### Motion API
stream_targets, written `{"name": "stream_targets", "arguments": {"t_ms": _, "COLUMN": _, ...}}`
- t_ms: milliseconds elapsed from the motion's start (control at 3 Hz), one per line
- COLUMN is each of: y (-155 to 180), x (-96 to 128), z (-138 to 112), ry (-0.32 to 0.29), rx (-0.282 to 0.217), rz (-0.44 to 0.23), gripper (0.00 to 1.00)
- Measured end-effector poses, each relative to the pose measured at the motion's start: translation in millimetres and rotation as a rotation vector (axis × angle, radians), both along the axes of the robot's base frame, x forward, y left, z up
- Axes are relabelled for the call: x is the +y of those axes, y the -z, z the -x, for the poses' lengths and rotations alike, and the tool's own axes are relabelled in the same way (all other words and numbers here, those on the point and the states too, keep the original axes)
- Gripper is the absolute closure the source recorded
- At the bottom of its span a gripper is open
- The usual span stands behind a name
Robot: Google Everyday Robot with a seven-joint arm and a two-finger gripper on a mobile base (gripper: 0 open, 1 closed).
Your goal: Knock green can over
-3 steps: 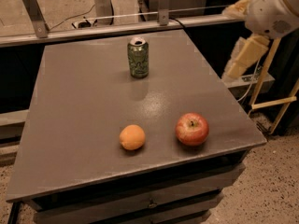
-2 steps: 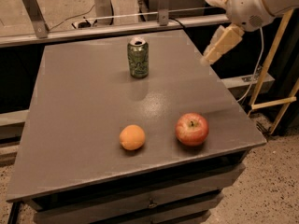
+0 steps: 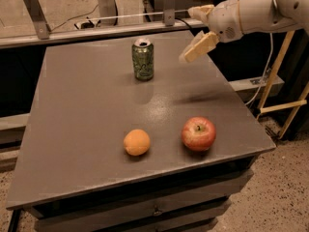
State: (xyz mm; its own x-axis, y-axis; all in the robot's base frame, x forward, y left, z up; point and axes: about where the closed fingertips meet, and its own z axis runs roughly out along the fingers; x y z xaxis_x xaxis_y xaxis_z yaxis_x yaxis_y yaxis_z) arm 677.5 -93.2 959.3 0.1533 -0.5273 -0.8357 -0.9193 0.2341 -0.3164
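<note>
Green can (image 3: 143, 59) stands upright on the table (image 3: 87, 105), not yet knocked. Gripper (image 3: 189, 35) hangs in the air to the right of the can, apart from it and about level with its top. Its two tan fingers (image 3: 199, 47) look spread, with nothing between them.

Risks as we judge them:
- A sweep at this height could clip only the rim or pass over the can, so the gripper should meet the upper body of the can.
- A slow or low push could slide the can upright to its left instead of tipping it.
- Once down, the can could roll. The table edge behind the can is near and we see no lip there.
- Dropping too low beside the can could scrape the table.

Apple (image 3: 198, 134) and orange (image 3: 136, 142) lie well in front of the can, out of a sideways sweep.

Containers: the can is the only one on top. We cannot tell whether it is sealed or full, and if it is open it could spill. The drawers (image 3: 154, 209) below are closed, so their contents are hidden.
</note>
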Motion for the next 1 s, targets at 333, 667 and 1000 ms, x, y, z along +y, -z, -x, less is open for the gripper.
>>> {"name": "stream_targets", "arguments": {"t_ms": 333, "y": 18, "x": 26, "z": -8, "ry": -0.048, "rx": 0.070, "rz": -0.078, "gripper": 0.00}}
{"name": "stream_targets", "arguments": {"t_ms": 667, "y": 29, "x": 50, "z": -15, "ry": -0.079, "rx": 0.114, "rz": -0.125, "gripper": 0.00}}
{"name": "stream_targets", "arguments": {"t_ms": 1000, "y": 37, "x": 69, "z": -22, "ry": -0.090, "rx": 0.139, "rz": -0.160, "gripper": 0.00}}
